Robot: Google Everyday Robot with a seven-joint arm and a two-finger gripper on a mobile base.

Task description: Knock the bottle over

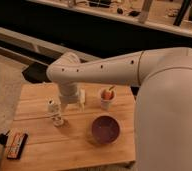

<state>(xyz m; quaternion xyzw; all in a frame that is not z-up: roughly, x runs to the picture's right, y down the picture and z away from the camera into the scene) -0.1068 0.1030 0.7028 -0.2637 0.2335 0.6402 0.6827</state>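
The bottle point(55, 113) is small, slim and whitish. It stands on the left part of the wooden table point(44, 150). My gripper point(71, 106) hangs down from the white arm just to the right of the bottle, close to it. I cannot tell whether they touch. The arm reaches in from the right and bends down over the middle of the table, hiding the tabletop behind it.
A white cup with orange contents point(107, 97) stands right of the gripper. A purple bowl point(105, 129) sits nearer the front. A white block point(82, 96) is beside the wrist. An orange and black object point(16, 145) lies at the table's left edge.
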